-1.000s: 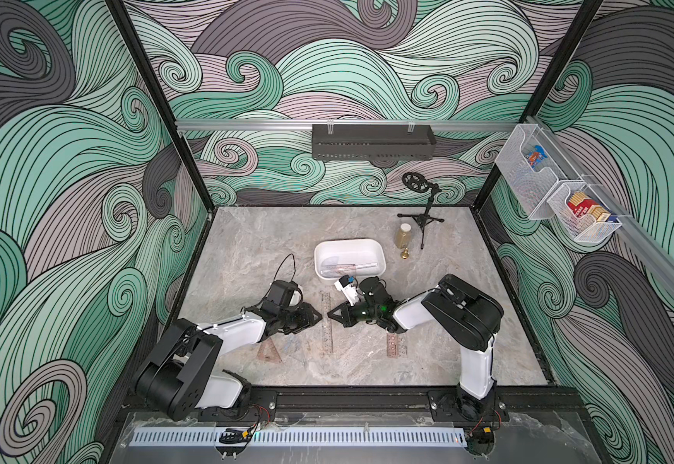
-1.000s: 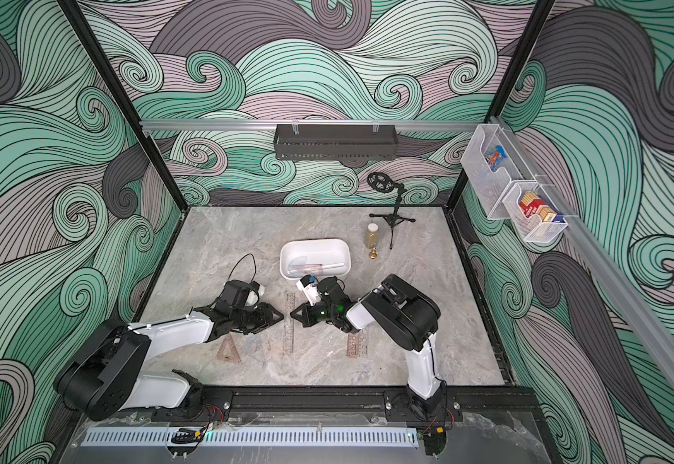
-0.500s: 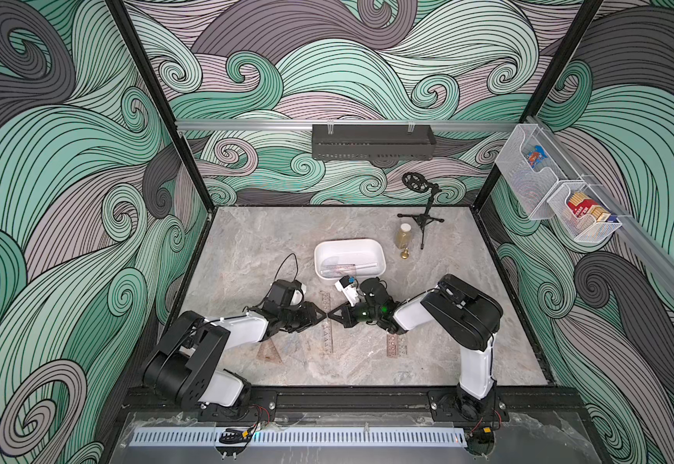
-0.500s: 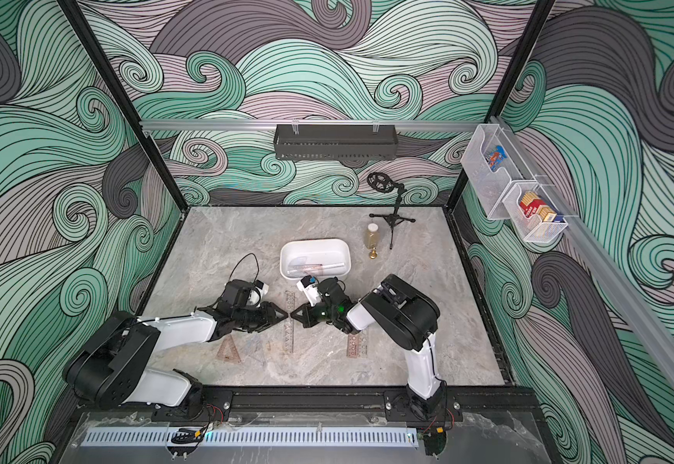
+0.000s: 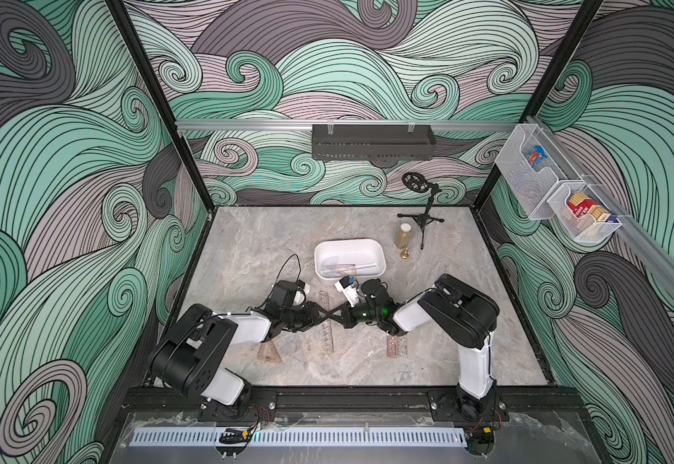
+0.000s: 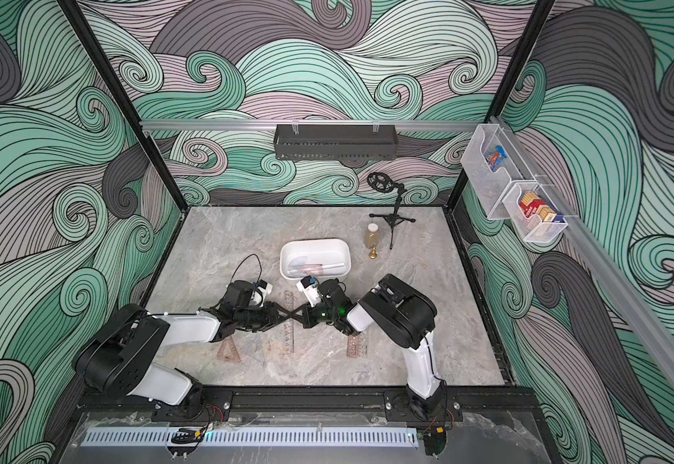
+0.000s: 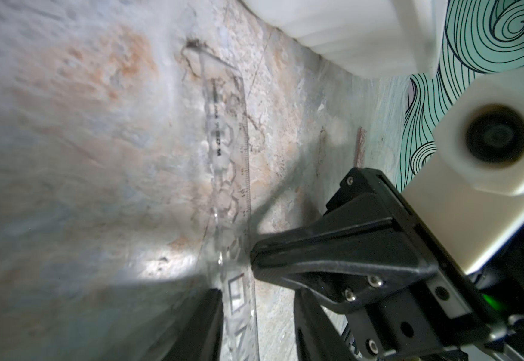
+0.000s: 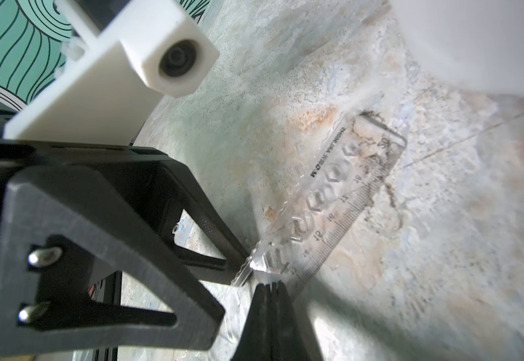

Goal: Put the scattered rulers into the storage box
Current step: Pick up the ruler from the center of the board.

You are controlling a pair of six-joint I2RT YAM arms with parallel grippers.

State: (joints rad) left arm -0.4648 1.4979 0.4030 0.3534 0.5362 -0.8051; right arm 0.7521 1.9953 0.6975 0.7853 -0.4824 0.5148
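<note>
A clear straight ruler [image 5: 326, 333] [image 7: 232, 175] [image 8: 332, 203] lies flat on the table in front of the white storage box [image 5: 349, 242] [image 6: 313, 242]. My left gripper [image 5: 324, 316] [image 7: 257, 297] is open and straddles the ruler, one finger at each long edge. My right gripper [image 5: 333, 316] [image 8: 268, 283] faces it, shut, with its tips on the ruler's top face. A few rulers [image 5: 343, 268] lie in the box. A reddish-brown set square [image 5: 270, 352], a faint bluish one [image 5: 296, 343] and a short reddish ruler [image 5: 396, 345] lie nearer the front.
Right of the box stand a small bottle [image 5: 403, 235], a brass piece [image 5: 404, 254] and a black tripod stand [image 5: 422, 219]. A black perforated tray [image 5: 371, 141] hangs on the back wall. White mesh baskets [image 5: 528, 172] hang on the right wall.
My left gripper has moved right, up to the right gripper's tips and over the clear ruler. The right arm has stayed where it was.
</note>
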